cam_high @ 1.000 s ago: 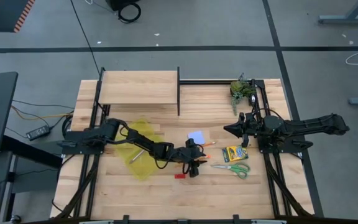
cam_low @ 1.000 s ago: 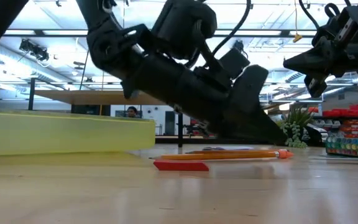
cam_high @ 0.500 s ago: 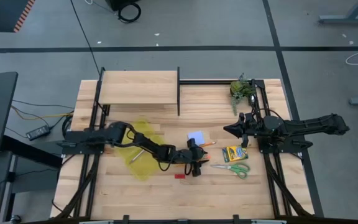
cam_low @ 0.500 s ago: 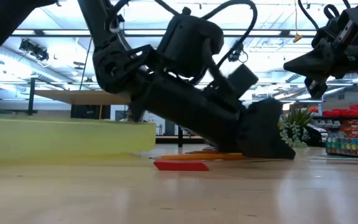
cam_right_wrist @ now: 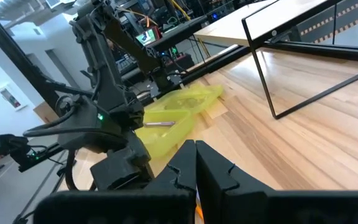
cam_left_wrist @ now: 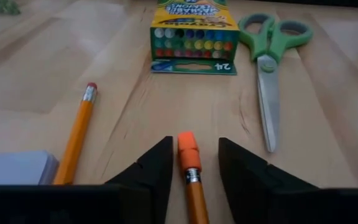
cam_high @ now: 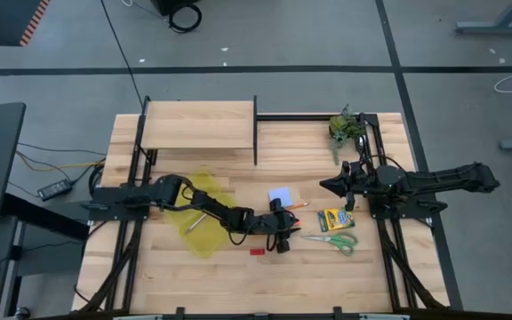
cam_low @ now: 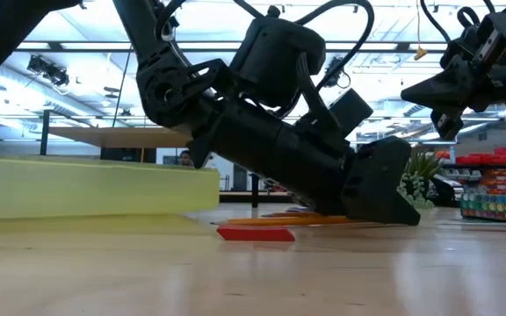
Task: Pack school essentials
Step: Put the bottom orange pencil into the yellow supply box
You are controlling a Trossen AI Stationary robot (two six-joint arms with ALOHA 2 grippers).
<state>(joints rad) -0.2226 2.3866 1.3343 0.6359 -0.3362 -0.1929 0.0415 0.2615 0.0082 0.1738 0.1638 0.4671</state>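
My left gripper (cam_left_wrist: 194, 148) is open and low over the table, with one finger on each side of an orange pencil (cam_left_wrist: 190, 168). Gaps show on both sides, and the pencil's eraser end pokes out ahead. In the high view this gripper (cam_high: 284, 237) is at mid-table. A second orange pencil (cam_left_wrist: 76, 134) lies beside the pale blue note pad (cam_high: 280, 195). The crayon box (cam_high: 332, 219) and the green-handled scissors (cam_high: 334, 240) lie flat to its right. The red eraser (cam_high: 257, 252) lies just nearer. My right gripper (cam_high: 325, 185) hovers shut above the table's right half.
The yellow translucent box (cam_high: 201, 213) lies on the left half with a thin pencil (cam_right_wrist: 160, 124) in it. A raised wooden shelf on a black frame (cam_high: 198, 124) stands at the far left. A leafy green clump (cam_high: 346, 127) sits at the far right corner.
My left gripper has moved toward the table's right and slightly nearer, and has sunk down over the orange pencil. In the low view it now hides the pencil's eraser end. The pencil and the red eraser have stayed put.
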